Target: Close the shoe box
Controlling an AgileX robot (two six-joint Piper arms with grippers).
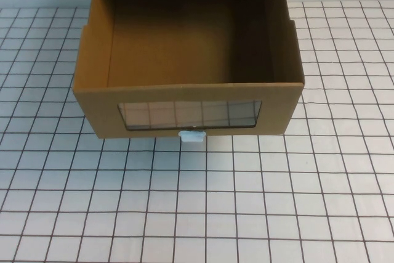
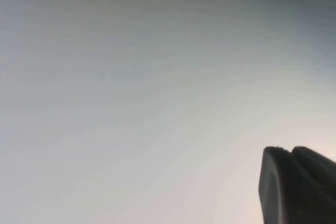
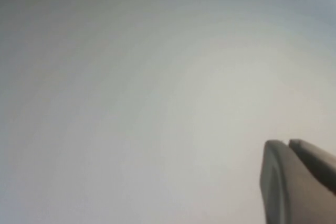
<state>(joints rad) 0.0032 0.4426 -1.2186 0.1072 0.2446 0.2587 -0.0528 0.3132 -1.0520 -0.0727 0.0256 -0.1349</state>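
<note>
While shoe box (image 1: 188,66) drawer's out, L gripper (image 2: 296,184), R gripper (image 3: 296,182) off-table, prob. shut.

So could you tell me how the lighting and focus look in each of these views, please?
High view: even light, sharp; the shoe box has a shaded interior, and its window shows the grid cloth. Left wrist view: a blank grey gradient behind the dark left gripper. Right wrist view: a pale, featureless haze behind the right gripper.
</note>
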